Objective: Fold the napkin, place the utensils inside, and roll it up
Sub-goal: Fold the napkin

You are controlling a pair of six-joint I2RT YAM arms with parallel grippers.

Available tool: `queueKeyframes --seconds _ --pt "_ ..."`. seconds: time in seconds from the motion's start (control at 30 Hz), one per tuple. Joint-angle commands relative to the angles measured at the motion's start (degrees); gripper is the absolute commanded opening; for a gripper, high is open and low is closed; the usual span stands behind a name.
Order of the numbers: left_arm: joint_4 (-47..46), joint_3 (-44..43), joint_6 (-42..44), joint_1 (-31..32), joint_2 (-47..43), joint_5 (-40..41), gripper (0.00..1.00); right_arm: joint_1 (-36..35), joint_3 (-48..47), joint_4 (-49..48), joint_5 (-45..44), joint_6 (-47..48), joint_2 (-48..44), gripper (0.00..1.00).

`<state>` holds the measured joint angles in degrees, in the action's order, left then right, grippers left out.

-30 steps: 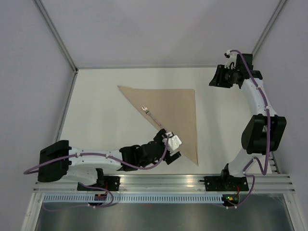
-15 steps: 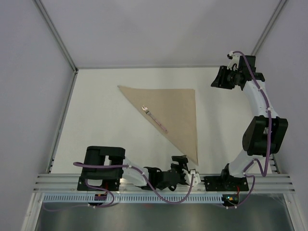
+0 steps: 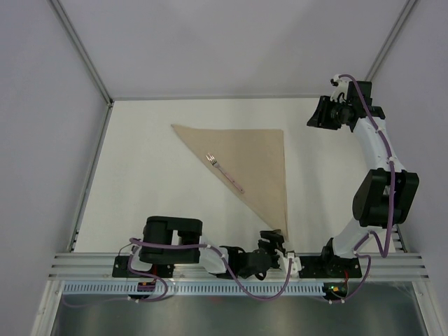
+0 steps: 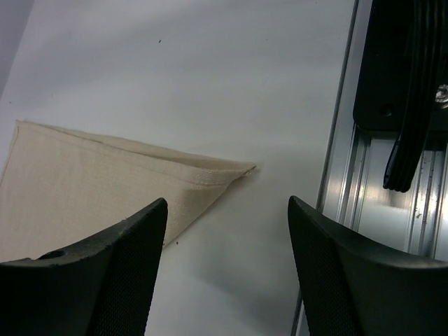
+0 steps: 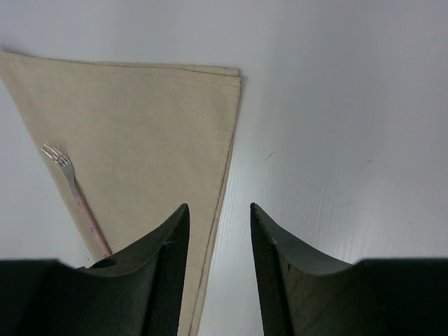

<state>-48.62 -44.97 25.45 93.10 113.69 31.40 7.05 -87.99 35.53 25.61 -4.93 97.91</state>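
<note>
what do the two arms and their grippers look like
The left arm and right arm both have white links joined by chunky black housings. A purple cable loops along each arm. The fingers are black, broad and tapered, with finely textured inner faces.

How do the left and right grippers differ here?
The left gripper sits low at the near rail, by the near corner of the napkin; the right gripper hangs high beyond its far right corner. Left jaws stand wider apart than right. Both are open and empty.
</note>
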Motion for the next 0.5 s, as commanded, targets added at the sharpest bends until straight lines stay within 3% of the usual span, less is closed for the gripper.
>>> queueKeyframes --seconds 0.0,0.27,0.47 --pt "-4.64 -2.14 2.23 0.15 2.32 -0.46 0.74 0.42 0.01 -1.52 0.50 -0.96 -2.81 0.46" --pt "-5.17 -3.02 1.71 -0.72 4.52 -1.78 0.57 0.42 0.27 -1.69 0.41 -1.05 -3.07 0.44" --pt "-5.08 -3.54 1.09 -1.78 5.66 -2.57 0.52 0.42 0.27 -1.69 0.50 -1.14 -3.07 0.43"
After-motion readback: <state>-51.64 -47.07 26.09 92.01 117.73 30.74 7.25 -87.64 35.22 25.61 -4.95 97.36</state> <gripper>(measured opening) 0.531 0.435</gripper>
